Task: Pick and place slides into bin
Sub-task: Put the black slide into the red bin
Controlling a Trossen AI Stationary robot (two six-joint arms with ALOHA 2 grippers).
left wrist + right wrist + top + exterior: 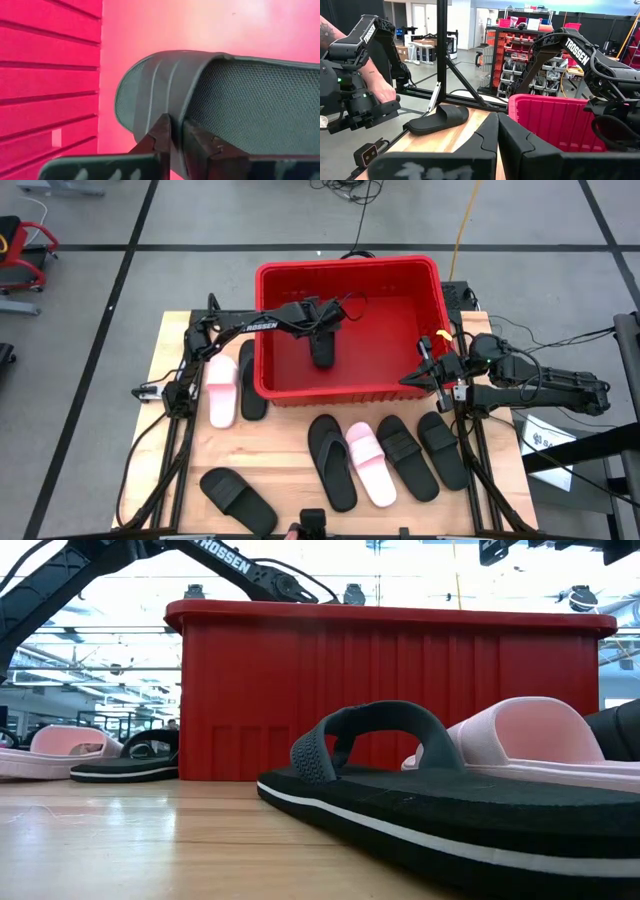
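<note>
The red bin [268,330] stands at the table's far middle. My left gripper [322,330] reaches into it, shut on a black slide [322,352] that fills the left wrist view [210,95]. My right gripper [425,372] waits shut beside the bin's right near corner, touching nothing [497,131]. On the table left of the bin lie a pink slide [221,390] and a black slide [252,380]. Near the front lie a black thong [332,462], a pink slide [370,463] and three more black slides [406,457]. My left gripper pinches the black slide's wide strap at its edge [182,117] between its two fingers. The fingers slant down into the bin from the table's left. The slide sits inside the bin below the fingers; whether its lower end rests on the bin's floor I cannot tell.
The bin's high walls [380,690] surround my left gripper. A black slide [238,500] lies at the front left corner. In the right wrist view a person's hand [380,90] rests on other equipment beyond the table's front side.
</note>
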